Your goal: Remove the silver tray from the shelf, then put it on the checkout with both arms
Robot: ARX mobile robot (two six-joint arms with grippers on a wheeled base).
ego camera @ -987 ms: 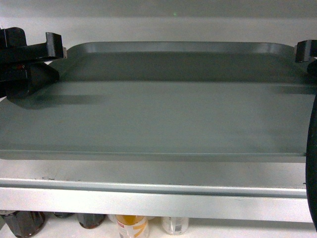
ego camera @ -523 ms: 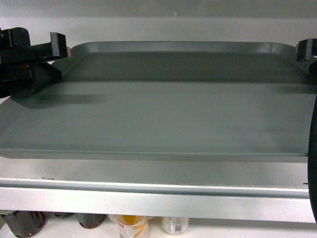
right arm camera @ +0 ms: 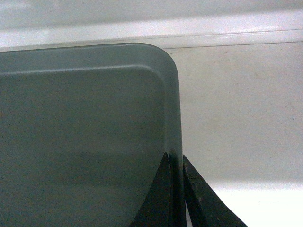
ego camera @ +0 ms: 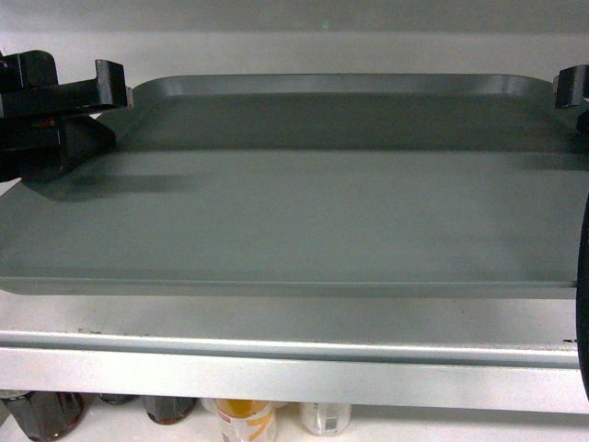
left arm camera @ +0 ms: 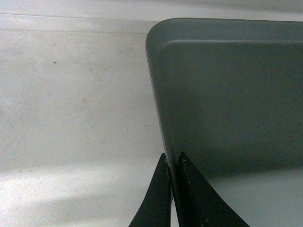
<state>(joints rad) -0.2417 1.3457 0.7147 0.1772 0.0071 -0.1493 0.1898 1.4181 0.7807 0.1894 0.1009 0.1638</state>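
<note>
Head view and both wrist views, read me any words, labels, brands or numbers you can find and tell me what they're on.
No text can be read in any view.
Silver tray: plain, no markings.
Shelf front lip: no label or price tag visible.
Orange-and-white can below the shelf: has a printed label, too blurred and cut off to read.
Pale container beside it: print too blurred to read.

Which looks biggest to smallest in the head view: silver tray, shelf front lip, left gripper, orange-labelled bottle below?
1. silver tray, fills most of the view.
2. shelf front lip, a long thin band.
3. left gripper, cut off at the edge and nearer the camera, so unsure.
4. orange-labelled bottle, only its top shows.
</note>
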